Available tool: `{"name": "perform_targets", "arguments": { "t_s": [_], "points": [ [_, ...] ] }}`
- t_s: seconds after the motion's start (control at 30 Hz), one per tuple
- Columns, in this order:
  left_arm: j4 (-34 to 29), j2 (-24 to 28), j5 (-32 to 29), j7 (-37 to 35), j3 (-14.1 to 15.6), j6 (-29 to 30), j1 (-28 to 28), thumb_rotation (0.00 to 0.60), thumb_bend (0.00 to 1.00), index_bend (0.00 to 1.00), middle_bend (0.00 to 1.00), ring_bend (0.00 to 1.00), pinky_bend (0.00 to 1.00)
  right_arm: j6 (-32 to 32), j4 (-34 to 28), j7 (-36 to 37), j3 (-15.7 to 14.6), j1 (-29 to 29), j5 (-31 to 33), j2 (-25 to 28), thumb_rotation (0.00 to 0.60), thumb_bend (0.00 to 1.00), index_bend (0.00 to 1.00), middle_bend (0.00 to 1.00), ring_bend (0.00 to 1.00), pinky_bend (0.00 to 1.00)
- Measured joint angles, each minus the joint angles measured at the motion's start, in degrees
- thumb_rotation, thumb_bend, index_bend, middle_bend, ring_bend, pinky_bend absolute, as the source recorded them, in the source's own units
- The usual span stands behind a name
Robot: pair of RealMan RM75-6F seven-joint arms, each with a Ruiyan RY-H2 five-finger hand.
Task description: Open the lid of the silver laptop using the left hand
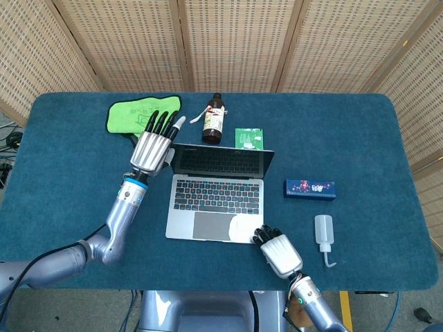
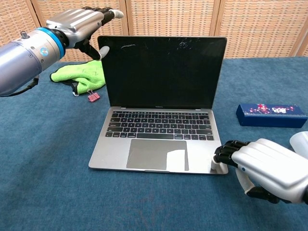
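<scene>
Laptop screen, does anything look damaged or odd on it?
The laptop screen is dark, with pale scuffs or smudges near its top edge; I cannot tell whether they are scratches. Nothing looks spilled or askew.
</scene>
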Motion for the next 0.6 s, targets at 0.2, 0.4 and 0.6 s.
{"name": "perform_targets", "arguments": {
  "t_s": [0.2, 0.4, 0.6],
  "points": [
    [0.0, 0.11, 0.22, -0.48, 0.64, 0.23, -0.06, 0.6, 0.52, 0.0, 0.0, 0.0, 0.0, 0.1, -0.07, -0.35, -0.05, -0.01, 0.17, -0.11, 0.6, 1.0, 0.27, 0.26, 0.16, 0.32],
    [-1.25, 0.82, 0.74, -1.28, 1.25, 1.01, 0.46, 0.6, 0.5, 0.0, 0.0, 0.0, 0.0, 1.18, -0.39, 0.06, 0.06, -0.12, -0.49, -0.08, 0.6, 1.0, 0.27, 0.26, 0.16, 0.32],
    [-5.22, 3.79, 4.66, -4.03, 3.28, 2.6, 2.04, 0.6, 0.48, 0.0, 0.0, 0.0, 0.0, 4.38, -1.35, 1.64, 0.62, -0.2, -3.33, 0.42, 0.6, 1.0, 0.27, 0.26, 0.16, 0.32]
  ]
}}
